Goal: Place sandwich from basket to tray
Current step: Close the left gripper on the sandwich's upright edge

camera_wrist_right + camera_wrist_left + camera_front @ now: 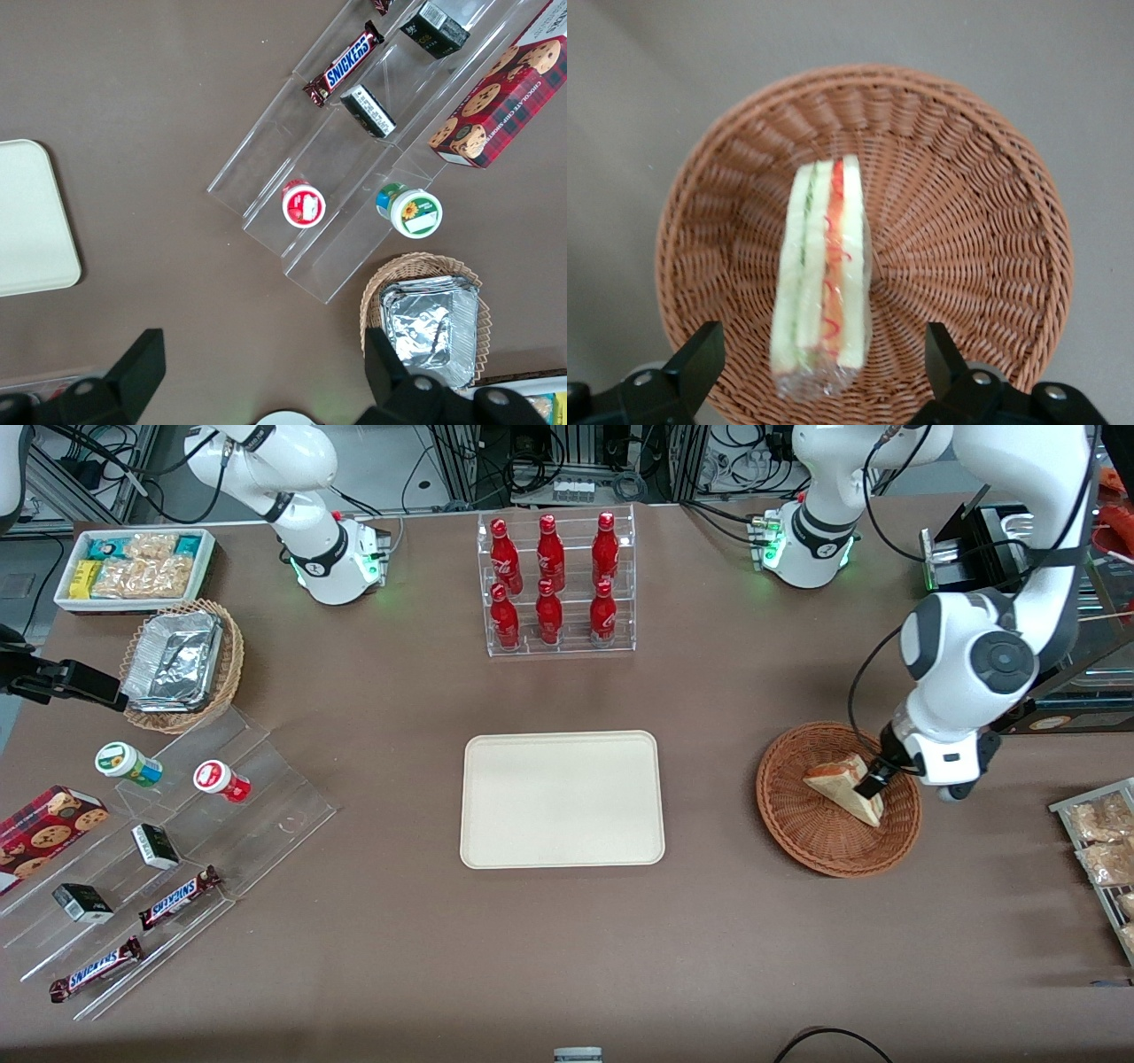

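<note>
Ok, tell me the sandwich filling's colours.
Red and green stripes between pale bread on the sandwich, clearest from the left wrist.

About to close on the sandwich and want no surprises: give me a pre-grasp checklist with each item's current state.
1. Gripper open: ok, the fingers stand wide apart.
2. Sandwich between the fingers: not yet, the fingers are still above it, though it lies midway in the left wrist view.
3. Sandwich in the basket: ok, it rests inside on the wicker.
4. Gripper low enough to grasp: not yet; it is still well above the sandwich.
5. Tray ready to receive: ok, nothing lies on it.
6. Path from basket to tray: ok, only bare table between them.
</note>
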